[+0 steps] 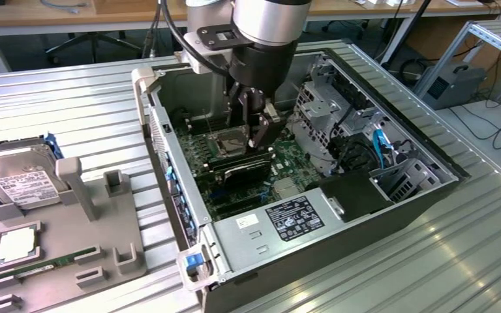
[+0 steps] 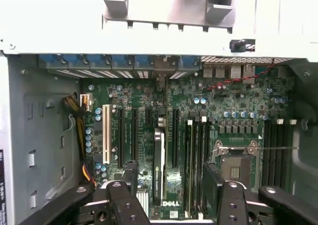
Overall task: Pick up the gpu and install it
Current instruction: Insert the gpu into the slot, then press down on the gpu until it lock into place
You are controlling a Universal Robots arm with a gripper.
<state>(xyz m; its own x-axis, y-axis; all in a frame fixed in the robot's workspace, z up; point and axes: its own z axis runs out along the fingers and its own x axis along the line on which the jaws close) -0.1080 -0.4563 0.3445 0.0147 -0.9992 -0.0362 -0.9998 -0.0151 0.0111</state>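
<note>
GPU [image 2: 159, 168] is seen standing on edge in a slot of the motherboard [image 2: 238, 101], inside the open computer case [image 1: 181, 215]; in the exterior view it appears as a dark card [image 1: 243, 171] directly under the gripper [image 1: 259, 134]. The card is judged to be seated, or very nearly so, so the pick-up and most of the installing look done; whether it is fully pressed home cannot be told. The gripper [image 2: 169, 185] is spread wide and nothing is held: the card is seen between the two black fingers [image 2: 124, 178] with a clear gap on each side. On the board, at about 6 o'clock from the card in the wrist view, the word "DELL" is read. A white-and-black label is carried by the power supply [image 1: 289, 218], its print too small to read. At 9 o'clock from the case, a hard drive [image 1: 15, 179] with a white label is held in a grey holder [image 1: 102, 222].
</note>
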